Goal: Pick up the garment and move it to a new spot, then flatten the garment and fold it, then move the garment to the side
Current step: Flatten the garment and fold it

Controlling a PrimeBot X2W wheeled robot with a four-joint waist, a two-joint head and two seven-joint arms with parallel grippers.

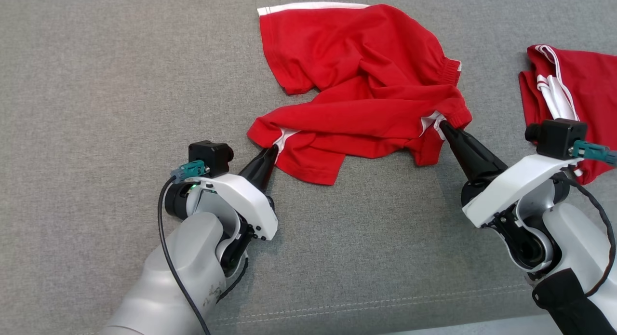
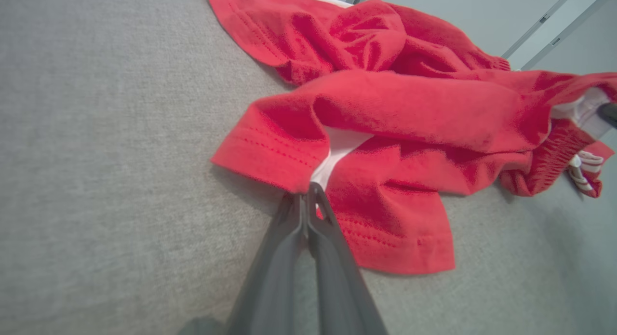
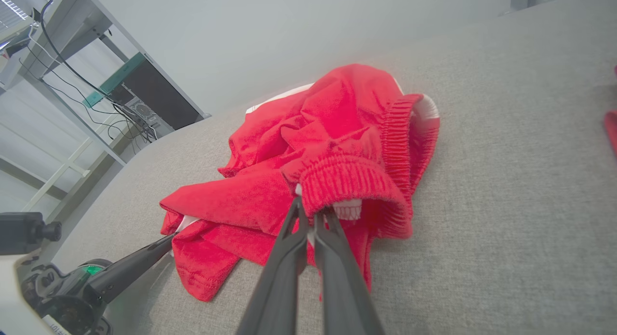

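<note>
My left gripper [image 1: 273, 151] has its two dark fingers pressed together on a thin bite of cloth, right where the white side stripe meets the stitched leg hem of the red shorts [image 1: 366, 84]. My right gripper [image 1: 442, 127] is likewise pinched tight, on the fabric just under the ribbed elastic waistband, beside another flash of white. Between the two pinches the shorts lie in a crumpled heap around the middle of the grey surface [image 1: 96, 84], one leg spread out toward the far edge and the rest bunched and folded over itself. A second red garment [image 1: 578, 84] lies apart, at the right edge. I judge the shorts light, soft and entirely limp: they will sag between my grips, hold no shape of their own, and drag over the rough upholstery rather than slide. Nothing here is fragile, but both bites look small, so a quick pull could slip the cloth free. The doubled hem and the thick elastic are the firmest places to hold, and both of my grips appear to sit on one side seam, which should let me stretch that edge straight when I lift
</note>
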